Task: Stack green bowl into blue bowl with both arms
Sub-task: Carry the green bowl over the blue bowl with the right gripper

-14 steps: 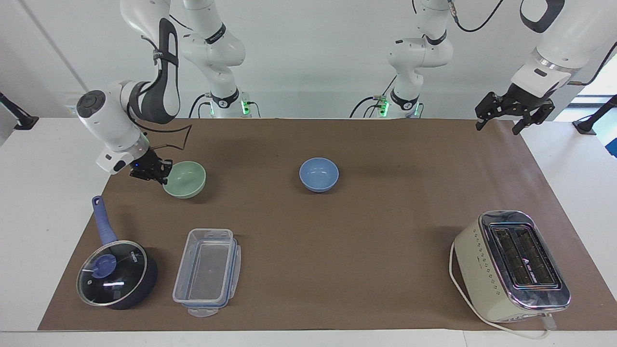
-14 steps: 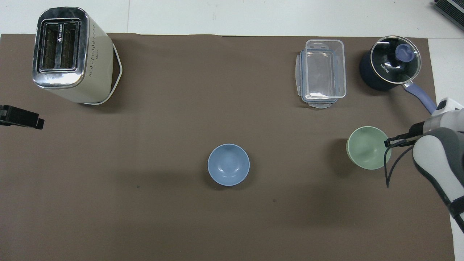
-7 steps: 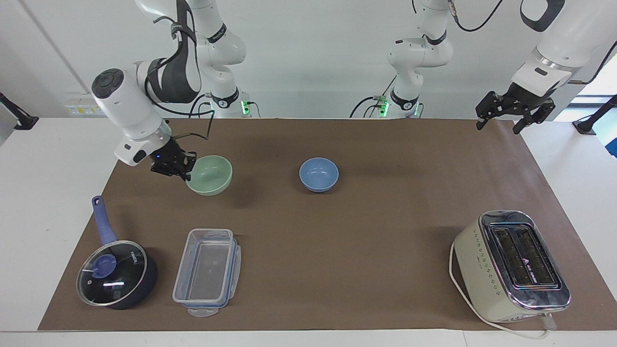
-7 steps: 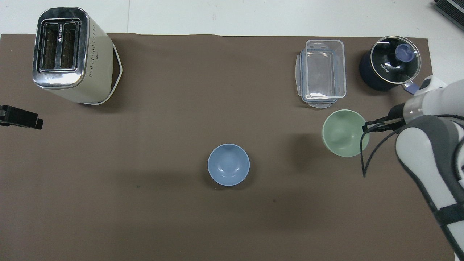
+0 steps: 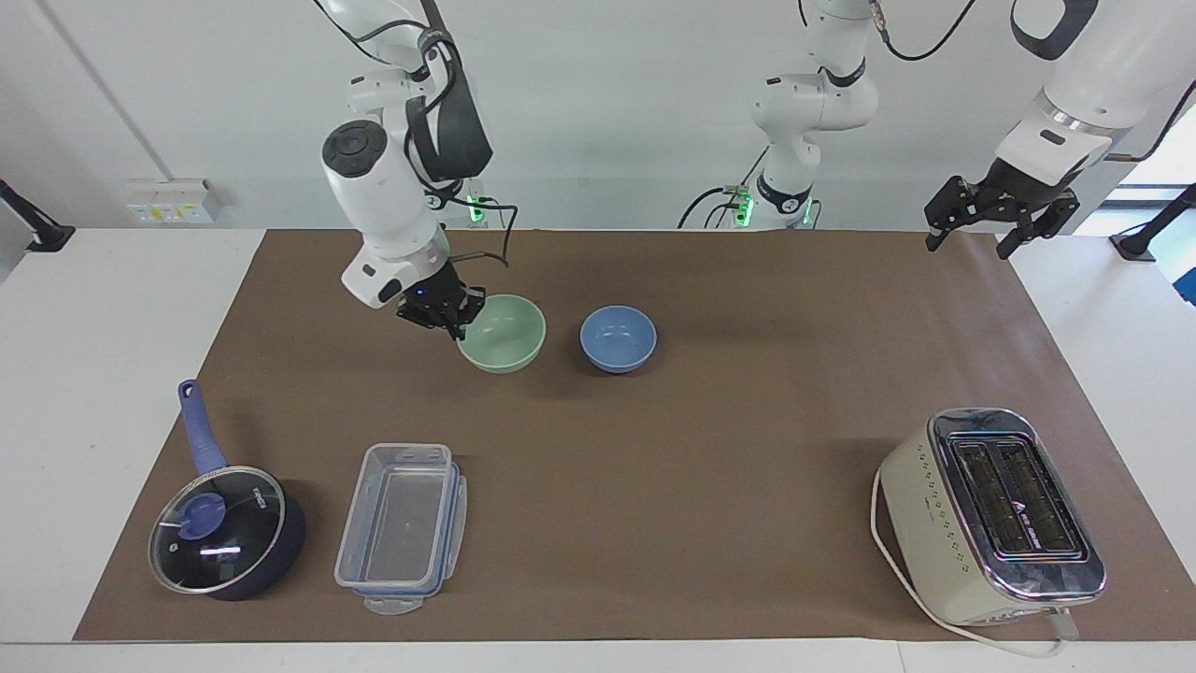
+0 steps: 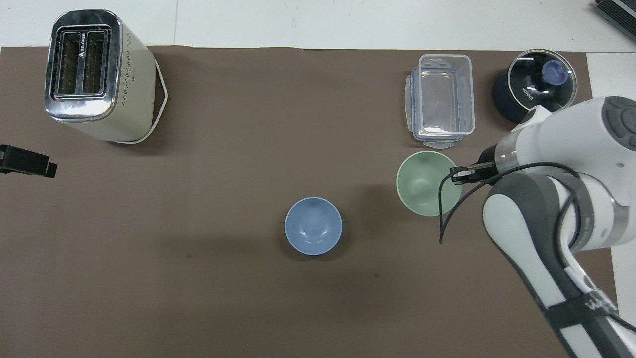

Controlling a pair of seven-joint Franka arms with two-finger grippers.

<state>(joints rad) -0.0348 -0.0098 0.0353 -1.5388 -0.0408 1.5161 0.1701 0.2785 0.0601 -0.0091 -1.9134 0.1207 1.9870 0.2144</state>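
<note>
Right gripper [image 5: 455,322] is clamped on the rim of the green bowl [image 5: 503,334], at the side toward the right arm's end of the table. Bowl is lifted off the brown mat [image 5: 654,449], upright with a slight tilt, over the mat between the blue bowl [image 5: 618,337] and the right arm's end. In the overhead view the green bowl [image 6: 428,183] sits just short of the clear plastic container [image 6: 442,99], gripper [image 6: 459,174] on its rim.

Blue bowl [image 6: 313,226] rests upright on the mat near table centre, nothing in it, nothing touching it. The 2 bowls are apart, not yet stacked.

Left gripper [image 5: 995,210] waits in the air over the mat edge at the left arm's end, fingers spread, holding nothing. Only its black tip [image 6: 27,161] shows in the overhead view.

Other items: dark blue lidded saucepan [image 5: 220,528] beside the container [image 5: 402,528], both farther from the robots than the green bowl, at the right arm's end. Toaster [image 5: 995,514] at the left arm's end, well apart from both bowls.
</note>
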